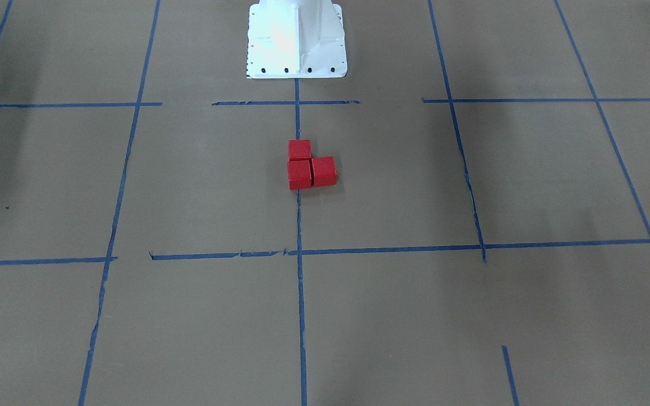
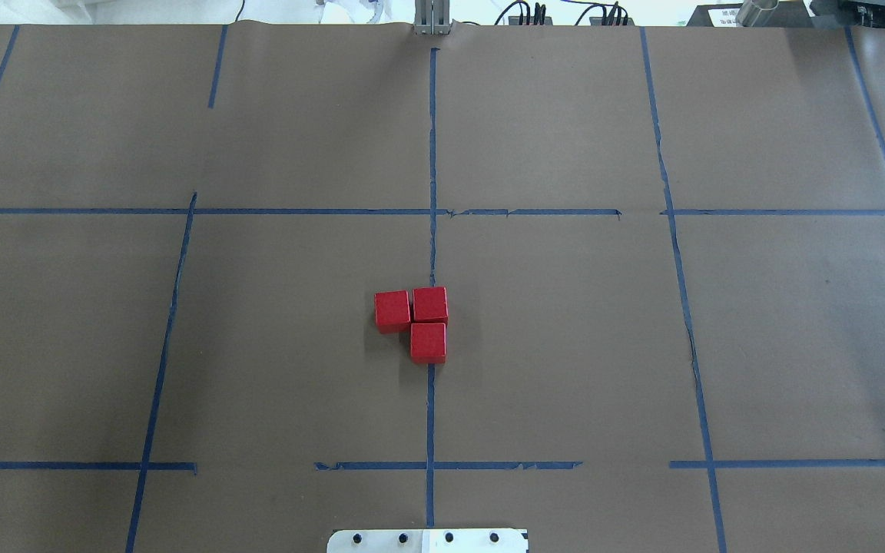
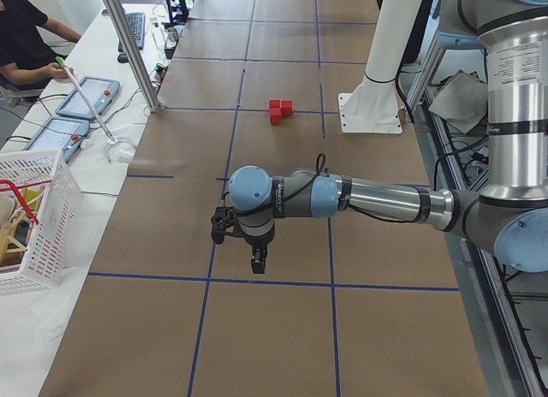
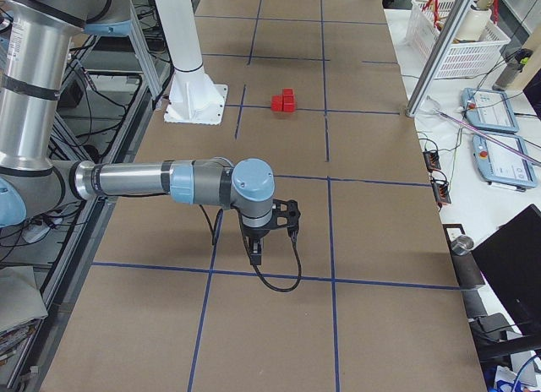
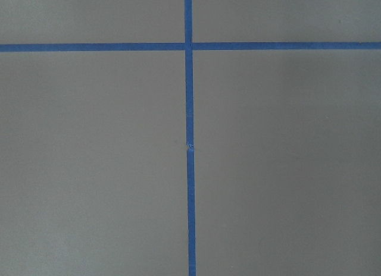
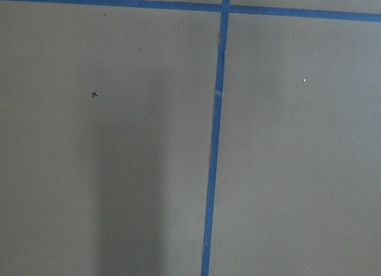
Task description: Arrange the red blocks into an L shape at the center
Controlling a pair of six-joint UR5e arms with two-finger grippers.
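Overhead exterior view shows three red blocks [image 2: 430,304] in the middle of the brown table [image 2: 604,346]. The blocks touch each other and make an L. The corner block sits on the middle blue tape line [image 2: 432,138]. One block is beside it on the robot's left. The other is just in front of it, nearer the robot's white base [image 2: 427,541].

No arm is near the blocks. In the exterior left view, the left gripper [image 3: 257,262] hangs over the paper and points down, well apart from the blocks. I cannot tell if its fingers are apart or together. In the exterior right view, the right gripper [image 4: 256,253] hangs the same way at the other end of the table. I cannot tell about its fingers either.

Each wrist camera sees only brown paper and a blue tape cross [image 5: 189,46]. The right wrist view also has a tiny black x mark [image 6: 94,94] on the paper.

The left arm [image 3: 368,196] has tiny print near its wrist, too small to read.
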